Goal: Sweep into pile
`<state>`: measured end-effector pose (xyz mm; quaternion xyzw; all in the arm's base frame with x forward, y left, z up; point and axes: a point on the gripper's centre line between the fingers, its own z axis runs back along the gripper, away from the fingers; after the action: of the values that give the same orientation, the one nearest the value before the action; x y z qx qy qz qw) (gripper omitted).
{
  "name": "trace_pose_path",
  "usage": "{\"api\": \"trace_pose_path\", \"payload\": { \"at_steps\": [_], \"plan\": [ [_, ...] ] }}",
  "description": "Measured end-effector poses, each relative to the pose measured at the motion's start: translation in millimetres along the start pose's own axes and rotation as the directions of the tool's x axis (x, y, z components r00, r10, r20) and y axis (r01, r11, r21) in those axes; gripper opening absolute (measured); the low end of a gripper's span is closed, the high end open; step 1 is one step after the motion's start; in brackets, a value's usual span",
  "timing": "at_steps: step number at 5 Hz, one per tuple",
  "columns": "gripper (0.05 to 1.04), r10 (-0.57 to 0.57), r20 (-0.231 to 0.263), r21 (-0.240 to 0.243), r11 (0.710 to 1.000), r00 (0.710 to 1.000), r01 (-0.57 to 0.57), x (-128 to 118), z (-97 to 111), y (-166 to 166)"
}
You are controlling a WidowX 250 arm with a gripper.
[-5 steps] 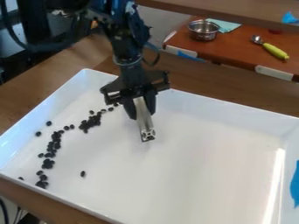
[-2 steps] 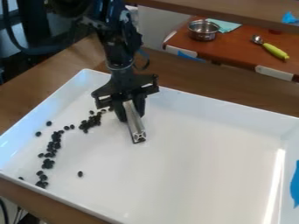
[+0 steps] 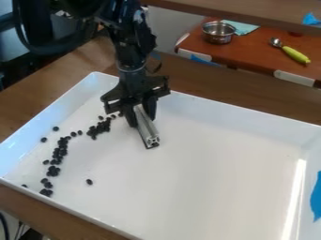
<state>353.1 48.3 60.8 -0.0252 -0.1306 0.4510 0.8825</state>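
Observation:
The black gripper (image 3: 141, 112) hangs over the back left part of the white tray (image 3: 240, 118), shut on a silver metal bar (image 3: 147, 125) that slants down toward the tray floor. Small dark beans (image 3: 57, 152) lie in a loose curved band along the tray's left side. A denser clump of beans (image 3: 99, 127) sits just left of the gripper, and the band's back end runs up close to it. One lone bean (image 3: 89, 182) lies apart, toward the front left.
Behind the tray, a red-brown surface (image 3: 251, 55) holds a metal pot (image 3: 218, 33) and a scoop with a yellow-green handle (image 3: 294, 54). Blue tape (image 3: 317, 197) is on the tray's right wall. Brown wood (image 3: 37, 89) borders the tray's left side.
The gripper and its bar moved left from their earliest position, then hardly shifted. Since the last earlier frame, the tray's left part and its beans have shifted slightly.

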Motion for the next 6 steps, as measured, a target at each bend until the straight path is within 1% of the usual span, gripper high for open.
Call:
{"api": "trace_pose_path", "payload": {
  "at_steps": [1,2,4,5,6],
  "plan": [
    [0.374,0.064,0.004,-0.020,0.998,0.998,-0.064,1,3,16],
    [0.374,0.052,0.001,-0.028,0.998,0.999,-0.052,-1,5,28],
    [0.374,-0.004,0.009,-0.024,1.000,1.000,0.004,-8,7,44],
    [0.374,-0.031,0.008,-0.013,0.999,0.999,0.031,-13,10,51],
    [0.374,-0.029,-0.010,0.001,1.000,1.000,0.029,-21,13,63]
  ]
}}
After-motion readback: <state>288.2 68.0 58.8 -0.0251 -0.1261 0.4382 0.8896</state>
